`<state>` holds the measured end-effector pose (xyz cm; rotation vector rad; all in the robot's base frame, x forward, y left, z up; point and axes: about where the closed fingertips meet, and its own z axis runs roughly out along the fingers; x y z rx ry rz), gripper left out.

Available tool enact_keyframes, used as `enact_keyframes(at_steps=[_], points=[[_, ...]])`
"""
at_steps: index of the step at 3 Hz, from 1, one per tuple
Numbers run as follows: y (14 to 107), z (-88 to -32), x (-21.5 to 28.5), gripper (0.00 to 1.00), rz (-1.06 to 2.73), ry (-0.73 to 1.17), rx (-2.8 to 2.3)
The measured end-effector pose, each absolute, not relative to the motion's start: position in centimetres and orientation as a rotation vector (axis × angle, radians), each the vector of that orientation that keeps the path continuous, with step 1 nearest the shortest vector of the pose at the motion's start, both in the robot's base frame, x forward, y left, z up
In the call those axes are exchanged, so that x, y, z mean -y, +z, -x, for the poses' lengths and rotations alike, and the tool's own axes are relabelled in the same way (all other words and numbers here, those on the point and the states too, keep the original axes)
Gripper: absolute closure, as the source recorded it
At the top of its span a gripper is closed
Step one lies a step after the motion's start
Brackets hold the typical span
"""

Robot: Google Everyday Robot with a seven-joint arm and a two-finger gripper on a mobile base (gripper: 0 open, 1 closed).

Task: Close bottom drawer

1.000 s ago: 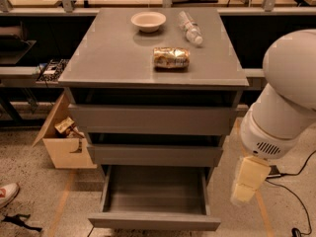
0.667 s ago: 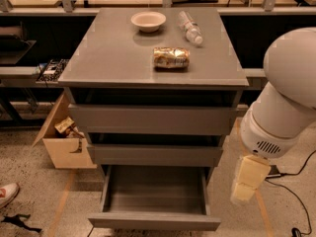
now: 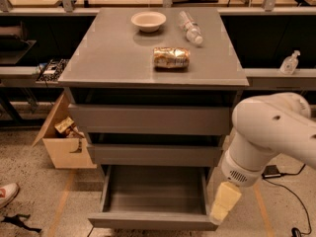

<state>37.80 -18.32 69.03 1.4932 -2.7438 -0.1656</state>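
Note:
The bottom drawer (image 3: pixel 153 220) of the grey cabinet (image 3: pixel 118 58) is pulled out, showing its bare grey interior and thin flat front strip. My gripper (image 3: pixel 223 204), cream-coloured at the end of the white arm (image 3: pixel 271 132), hangs by the drawer's front right corner, at or just outside the end of the front strip. I cannot tell whether it touches the strip. The middle drawer (image 3: pixel 155 154) and the top drawer (image 3: pixel 150 120) above it stick out only slightly.
On the cabinet top lie a white bowl (image 3: pixel 148 20), a clear plastic bottle (image 3: pixel 190 27) and a crumpled snack bag (image 3: pixel 171 57). An open cardboard box (image 3: pixel 64 144) stands on the floor to the left, with a shoe (image 3: pixel 7 194) nearer me. A black cable (image 3: pixel 289 191) runs across the floor at right.
My arm has swung down and to the left, bringing the gripper from beside the middle drawer's right side to the bottom drawer's front right corner. The drawer has not moved.

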Motion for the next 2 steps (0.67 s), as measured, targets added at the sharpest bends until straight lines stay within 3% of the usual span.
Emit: enact_keyframes(at_steps=[2], points=[[56.2, -36.9, 17.4, 0.0, -1.166, -0.337, 2.918]])
